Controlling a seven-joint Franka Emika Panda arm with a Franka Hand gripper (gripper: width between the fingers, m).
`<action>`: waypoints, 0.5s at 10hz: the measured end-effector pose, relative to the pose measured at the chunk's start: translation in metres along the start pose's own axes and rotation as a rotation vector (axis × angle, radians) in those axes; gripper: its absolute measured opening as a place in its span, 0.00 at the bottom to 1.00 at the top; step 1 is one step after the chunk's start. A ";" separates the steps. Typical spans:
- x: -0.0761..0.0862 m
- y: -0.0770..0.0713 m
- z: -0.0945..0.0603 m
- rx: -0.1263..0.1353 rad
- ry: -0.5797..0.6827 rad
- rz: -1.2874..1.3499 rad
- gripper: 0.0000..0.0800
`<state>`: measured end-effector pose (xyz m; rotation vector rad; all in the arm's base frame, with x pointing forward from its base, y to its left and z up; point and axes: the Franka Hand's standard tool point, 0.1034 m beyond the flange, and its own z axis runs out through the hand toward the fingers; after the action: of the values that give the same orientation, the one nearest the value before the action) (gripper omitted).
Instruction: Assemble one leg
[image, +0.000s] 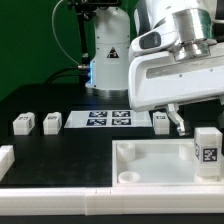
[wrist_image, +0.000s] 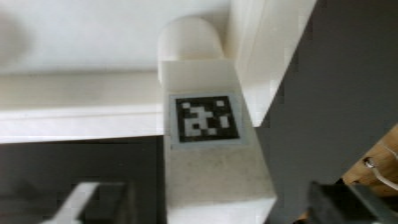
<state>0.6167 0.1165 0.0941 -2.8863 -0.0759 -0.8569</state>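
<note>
One leg (image: 207, 149), a small white block with a black-and-white tag, stands upright at the tray's (image: 150, 165) corner on the exterior view's right. My gripper (image: 200, 128) is over its top. One dark finger (image: 178, 123) shows beside it and the other is out of view. In the wrist view the leg (wrist_image: 214, 125) lies between the two fingers (wrist_image: 86, 205), with a dark gap on each side. The gripper (wrist_image: 222, 208) is open around it. The leg's far end sits at the tray's white wall (wrist_image: 98, 100).
Two more legs (image: 22, 123) (image: 51, 122) lie on the black table at the exterior view's left. A third (image: 161, 121) lies beside the marker board (image: 110, 120). A white block (image: 5, 157) is at the left edge, and a white rail (image: 60, 200) runs along the front.
</note>
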 end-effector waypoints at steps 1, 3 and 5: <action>0.000 0.000 0.000 0.000 0.000 -0.001 0.76; 0.000 0.000 0.000 0.000 0.000 -0.003 0.80; 0.000 0.000 0.000 0.000 0.000 -0.004 0.81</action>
<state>0.6167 0.1165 0.0941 -2.8872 -0.0823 -0.8576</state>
